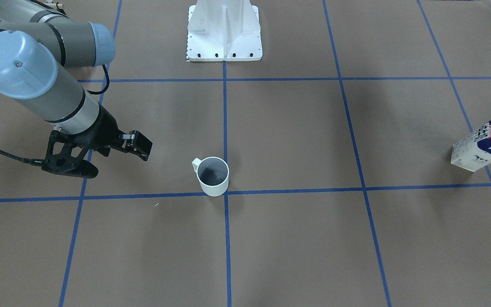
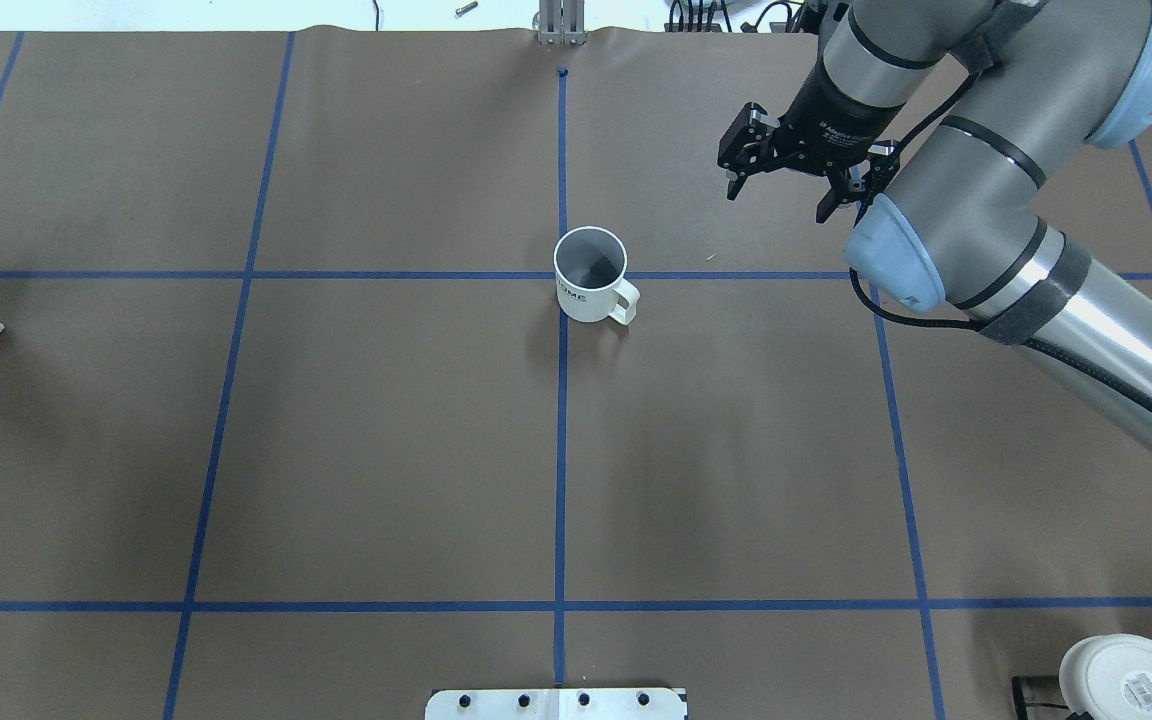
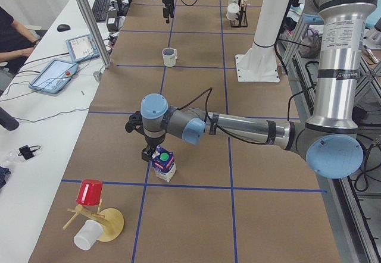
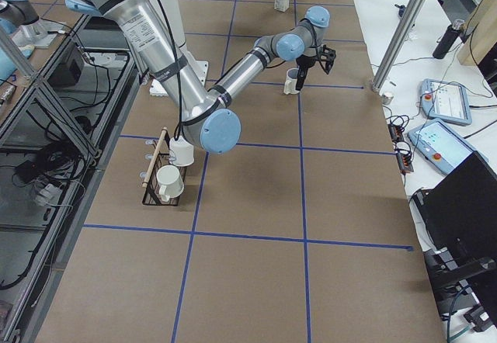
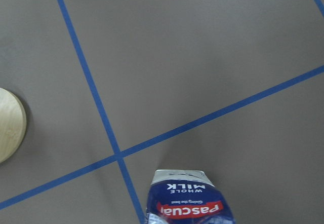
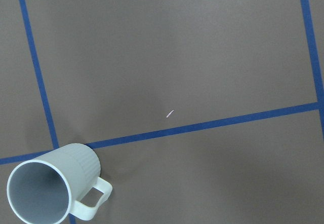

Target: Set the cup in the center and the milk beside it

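The cup [image 1: 213, 175], a white mug with a dark-grey inside and a small handle, stands upright by the central crossing of the blue tape lines. It also shows in the overhead view [image 2: 591, 277] and the right wrist view [image 6: 50, 188]. My right gripper [image 2: 779, 197] is open and empty, hovering apart from the cup on its handle side [image 1: 115, 164]. The milk [image 3: 164, 163], a blue-and-white carton with a green cap, stands at the table's left end [image 1: 484, 145] [image 5: 190, 203]. My left gripper [image 3: 147, 151] sits right at its top; it is open.
A wooden stand with a red cup [image 3: 90, 193] and a white cup stands near the carton; its base shows in the left wrist view [image 5: 7, 125]. A mug rack [image 4: 165, 174] stands at the right end. A sticker-based white cup [image 2: 1116, 680] and the robot base [image 1: 224, 32] are near the robot.
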`<state>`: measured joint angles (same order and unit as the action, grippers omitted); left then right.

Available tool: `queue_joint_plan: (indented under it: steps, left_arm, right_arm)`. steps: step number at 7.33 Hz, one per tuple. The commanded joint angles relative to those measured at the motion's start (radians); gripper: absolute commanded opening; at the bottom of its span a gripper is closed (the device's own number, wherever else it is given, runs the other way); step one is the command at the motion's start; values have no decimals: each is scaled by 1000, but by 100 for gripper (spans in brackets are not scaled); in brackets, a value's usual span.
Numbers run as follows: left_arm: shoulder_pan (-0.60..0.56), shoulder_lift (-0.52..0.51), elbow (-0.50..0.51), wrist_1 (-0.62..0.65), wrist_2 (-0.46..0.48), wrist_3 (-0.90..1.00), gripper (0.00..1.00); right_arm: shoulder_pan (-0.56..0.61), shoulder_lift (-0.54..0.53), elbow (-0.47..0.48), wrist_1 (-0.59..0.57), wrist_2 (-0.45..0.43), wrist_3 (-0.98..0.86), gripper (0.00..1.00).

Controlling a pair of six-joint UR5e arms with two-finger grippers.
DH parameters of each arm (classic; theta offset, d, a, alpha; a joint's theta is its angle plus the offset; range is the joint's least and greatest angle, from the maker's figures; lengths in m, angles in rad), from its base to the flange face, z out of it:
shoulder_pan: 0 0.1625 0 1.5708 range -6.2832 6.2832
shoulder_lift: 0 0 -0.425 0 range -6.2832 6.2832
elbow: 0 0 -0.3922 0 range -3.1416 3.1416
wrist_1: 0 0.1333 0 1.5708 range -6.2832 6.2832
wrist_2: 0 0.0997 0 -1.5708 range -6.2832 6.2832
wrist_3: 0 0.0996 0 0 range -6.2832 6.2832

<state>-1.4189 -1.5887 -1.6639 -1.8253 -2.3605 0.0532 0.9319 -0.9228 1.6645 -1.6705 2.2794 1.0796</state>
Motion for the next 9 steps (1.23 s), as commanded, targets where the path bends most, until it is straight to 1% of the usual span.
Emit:
queue_joint_plan:
  steps: [1, 3, 4, 5, 9]
  left_arm:
    - [14, -1, 15, -5, 3, 7, 97]
    - [14, -1, 18, -3, 7, 10, 97]
    - [14, -2, 24, -5, 35, 10, 97]
    - [14, -2, 35, -8, 40, 10, 97]
    - [18, 1, 33, -5, 33, -4, 97]
  right_arm:
    - [1, -4, 9, -1, 0, 0, 100]
    - [1, -5, 9, -2, 0, 0, 100]
    - [1, -5, 9, -2, 0, 0, 100]
    - [1, -7, 9, 0, -1, 0, 100]
    - [-1, -5, 9, 0, -3, 0, 100]
